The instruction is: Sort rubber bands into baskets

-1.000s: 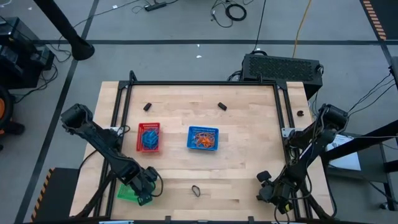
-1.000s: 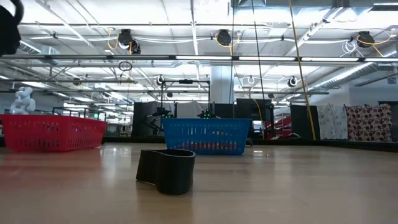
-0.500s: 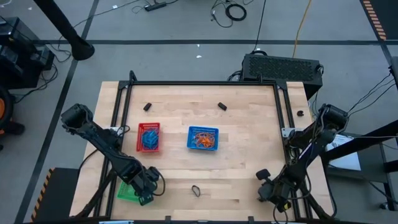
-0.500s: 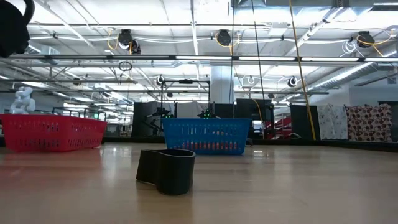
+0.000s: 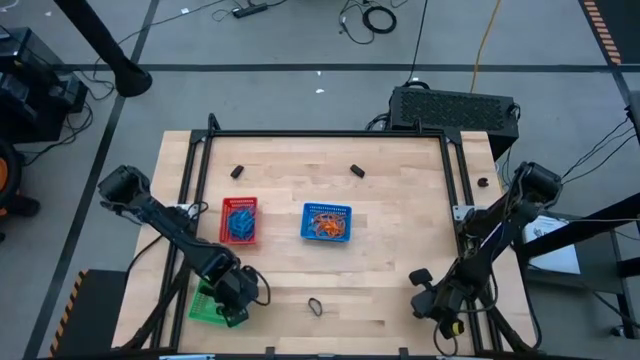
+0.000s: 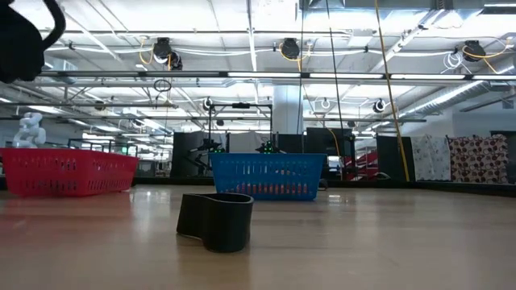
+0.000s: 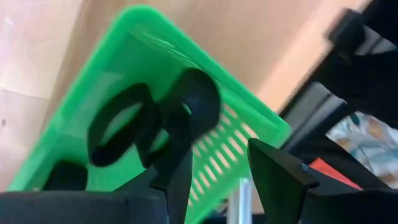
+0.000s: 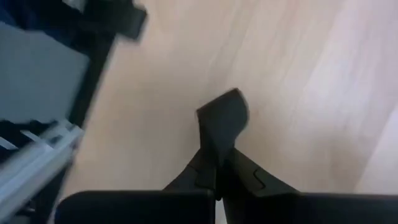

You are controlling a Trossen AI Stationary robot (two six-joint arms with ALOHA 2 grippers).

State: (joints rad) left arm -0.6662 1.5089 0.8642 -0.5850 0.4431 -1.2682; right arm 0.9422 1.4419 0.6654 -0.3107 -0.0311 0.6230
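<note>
While over the green basket [image 7: 124,93], left hand [image 7: 217,180] gapes.

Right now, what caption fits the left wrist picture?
Left gripper open above the green plastic mesh basket, black rubber bands inside.

The small red plastic mesh basket [image 5: 239,220] holds blue rubber bands [image 5: 239,224], and the small blue plastic mesh basket [image 5: 326,222] holds orange rubber bands [image 5: 325,224]. The bright green plastic mesh basket [image 7: 205,93] has black rubber loops [image 7: 127,124] in it. A wide black rubber band [image 6: 215,219] lies on the light brown wooden table [image 5: 400,230], which has a black metal frame [image 5: 330,133] around it.
</note>
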